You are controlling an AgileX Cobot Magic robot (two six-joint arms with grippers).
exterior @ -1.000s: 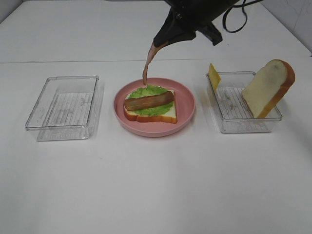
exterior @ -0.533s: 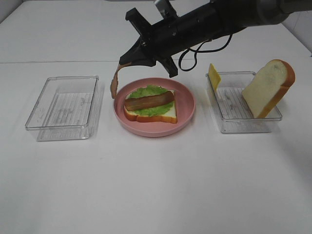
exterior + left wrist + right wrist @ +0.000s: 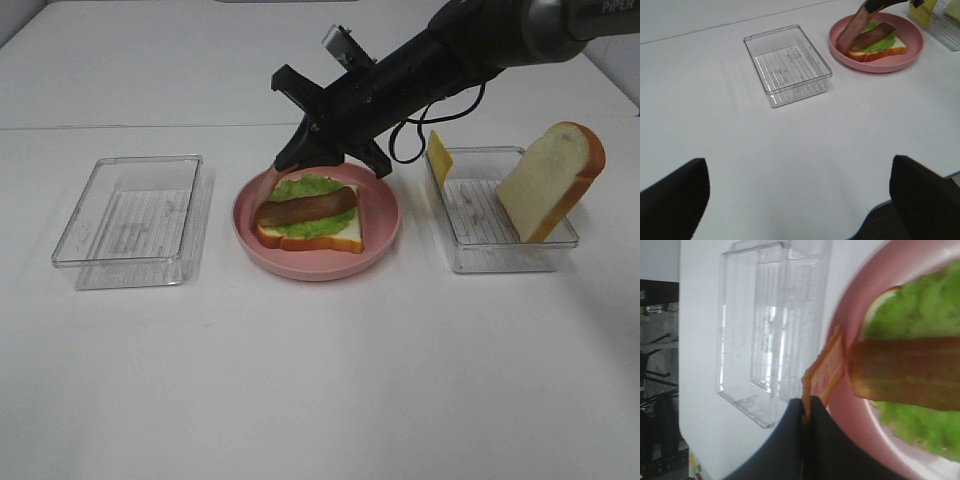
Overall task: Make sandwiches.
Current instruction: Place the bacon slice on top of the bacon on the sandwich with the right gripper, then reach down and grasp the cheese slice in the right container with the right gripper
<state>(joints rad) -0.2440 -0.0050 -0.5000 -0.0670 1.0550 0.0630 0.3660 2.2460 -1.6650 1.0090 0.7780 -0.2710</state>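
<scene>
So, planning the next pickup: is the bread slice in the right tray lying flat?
No, tipped up: the bread slice stands on edge in the tray, leaning and rising well above its rim.

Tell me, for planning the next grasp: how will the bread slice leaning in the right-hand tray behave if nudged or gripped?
The bread slice stands on edge, tilted against the rim of the clear tray, so a nudge would probably topple it. It holds its shape with little support, so it is likely fairly stiff.

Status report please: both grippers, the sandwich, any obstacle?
Left gripper open, over table. Right gripper shut on bacon strip, lower end at pink plate rim. Sandwich: bread, lettuce, one laid strip. No obstacle seen.
</scene>
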